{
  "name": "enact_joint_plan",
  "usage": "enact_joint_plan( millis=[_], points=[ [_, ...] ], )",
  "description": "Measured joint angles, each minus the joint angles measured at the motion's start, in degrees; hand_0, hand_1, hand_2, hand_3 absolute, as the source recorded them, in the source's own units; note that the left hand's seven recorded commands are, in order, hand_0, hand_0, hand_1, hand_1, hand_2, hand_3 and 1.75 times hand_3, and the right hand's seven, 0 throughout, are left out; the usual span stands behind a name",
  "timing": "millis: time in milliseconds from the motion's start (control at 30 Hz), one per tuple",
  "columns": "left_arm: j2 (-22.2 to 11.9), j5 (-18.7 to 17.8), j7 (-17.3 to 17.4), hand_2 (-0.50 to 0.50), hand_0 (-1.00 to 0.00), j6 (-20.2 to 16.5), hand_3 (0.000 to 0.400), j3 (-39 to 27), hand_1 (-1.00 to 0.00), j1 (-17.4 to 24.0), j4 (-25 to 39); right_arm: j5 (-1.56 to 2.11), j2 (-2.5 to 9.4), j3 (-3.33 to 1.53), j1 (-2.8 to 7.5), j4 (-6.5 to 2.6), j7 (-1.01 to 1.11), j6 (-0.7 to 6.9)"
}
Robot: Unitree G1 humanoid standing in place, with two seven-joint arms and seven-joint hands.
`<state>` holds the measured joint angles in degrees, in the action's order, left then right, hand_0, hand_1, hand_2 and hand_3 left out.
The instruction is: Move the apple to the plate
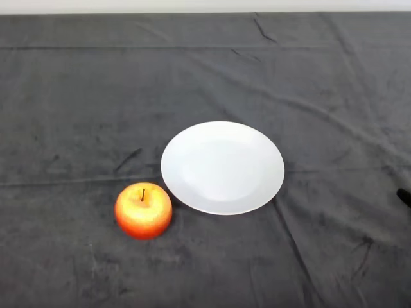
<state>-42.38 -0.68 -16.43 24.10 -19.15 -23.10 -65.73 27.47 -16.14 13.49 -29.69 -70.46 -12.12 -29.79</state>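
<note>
A red and yellow apple [143, 210] stands upright on the dark cloth, its stem pointing up. Just to its upper right lies a round white plate [222, 167] with nothing on it. The apple sits close beside the plate's lower left rim, on the cloth and not on the plate.
A dark grey cloth [77, 102] with shallow creases covers the whole table. Its far edge runs along the top of the view. A small black object [404, 196] pokes in at the right edge.
</note>
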Motion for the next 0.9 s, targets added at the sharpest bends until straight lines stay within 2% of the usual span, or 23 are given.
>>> enact_joint_plan(
  millis=[133,300,400,700,900],
  points=[
    [0.13,1.28,1.93,0.00,0.00,1.19,0.000,2.54,0.00,-1.29,0.02,0.10,-0.02,-0.32,0.00,0.08,-0.01,-0.02],
    [0.87,2.57,4.39,0.00,0.00,2.78,0.000,4.80,0.00,-2.04,0.02,0.35,-0.08,-0.44,0.01,0.15,-0.01,-0.03],
    [1.51,3.51,5.98,0.00,0.00,3.74,0.000,5.40,0.00,-2.79,0.02,0.36,-0.13,-0.82,0.01,0.19,-0.01,-0.03],
    [3.57,4.93,12.34,0.00,0.00,4.31,0.000,8.93,0.00,-3.03,0.43,0.42,-0.20,-0.93,0.01,0.27,-0.02,-0.04],
    [4.77,5.32,16.86,0.00,0.00,2.68,0.000,10.08,0.00,-2.84,7.58,0.43,-0.25,-0.95,0.03,0.32,-0.04,-0.05]
  ],
)
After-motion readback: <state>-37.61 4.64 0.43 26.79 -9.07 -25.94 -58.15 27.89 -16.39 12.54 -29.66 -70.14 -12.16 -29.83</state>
